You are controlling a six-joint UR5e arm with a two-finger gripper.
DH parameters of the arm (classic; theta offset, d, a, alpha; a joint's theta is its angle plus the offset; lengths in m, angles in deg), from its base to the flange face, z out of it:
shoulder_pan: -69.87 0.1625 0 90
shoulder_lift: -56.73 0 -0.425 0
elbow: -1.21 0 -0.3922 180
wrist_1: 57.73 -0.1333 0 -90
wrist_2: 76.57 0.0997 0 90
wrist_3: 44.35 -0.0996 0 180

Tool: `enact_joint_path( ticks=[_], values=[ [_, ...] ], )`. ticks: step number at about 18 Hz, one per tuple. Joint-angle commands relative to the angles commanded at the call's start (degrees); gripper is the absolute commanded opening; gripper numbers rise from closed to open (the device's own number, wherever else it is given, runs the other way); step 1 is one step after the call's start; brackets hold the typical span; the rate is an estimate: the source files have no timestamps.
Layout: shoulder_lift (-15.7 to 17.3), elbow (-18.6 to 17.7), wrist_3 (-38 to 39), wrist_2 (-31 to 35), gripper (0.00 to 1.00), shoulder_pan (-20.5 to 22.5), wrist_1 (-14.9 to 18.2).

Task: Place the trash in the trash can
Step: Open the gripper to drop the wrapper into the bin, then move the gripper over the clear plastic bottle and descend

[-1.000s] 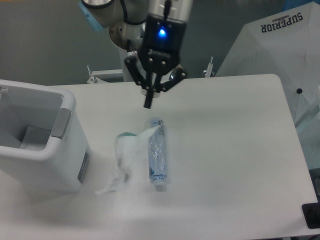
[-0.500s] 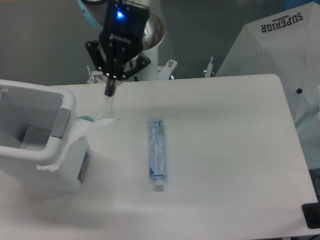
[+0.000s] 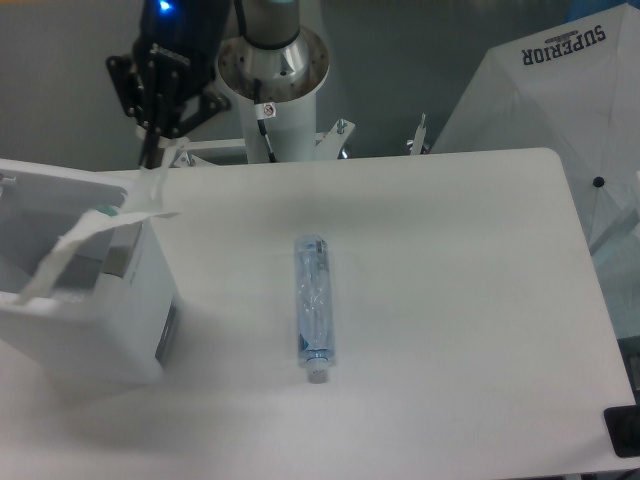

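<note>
Hanging at upper left of the frame, the gripper (image 3: pixel 152 158) has its jaws pinched on the bag (image 3: pixel 95 222), which trails down over the can's (image 3: pixel 60 330) open top. At centre, the bottle (image 3: pixel 313 305) lies flat on the table (image 3: pixel 450 300), cap toward the bottom.

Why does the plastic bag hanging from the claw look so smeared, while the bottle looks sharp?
In the fixed camera view, the plastic bag is streaked by motion blur under the claw over the trash can; the bottle lies crisp, with soft glare.
</note>
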Motion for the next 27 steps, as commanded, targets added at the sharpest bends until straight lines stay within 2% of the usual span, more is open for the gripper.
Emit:
enact_joint_path(
  ticks=[4,8,11,12,13,14,23,25,27],
  values=[
    [0.3,-1.5,-2.0,0.0,0.01,-1.5,0.0],
    [0.3,-2.3,-2.4,0.1,0.13,-2.0,0.0],
    [0.3,-2.9,-3.3,0.1,0.38,-2.0,0.0],
    [0.3,-2.9,-3.8,0.1,0.55,-2.0,0.0],
    [0.3,-3.0,-4.0,0.1,0.84,-2.0,-0.1],
    [0.3,-3.0,-4.0,0.1,1.00,-2.0,-0.2],
    [-1.5,-1.1,-3.9,2.1,1.00,-1.9,-0.1],
    [-2.5,-0.4,-3.9,2.1,1.00,-0.9,-0.1],
    [-3.4,0.1,-3.8,2.0,1.00,2.4,-0.1]
  ],
)
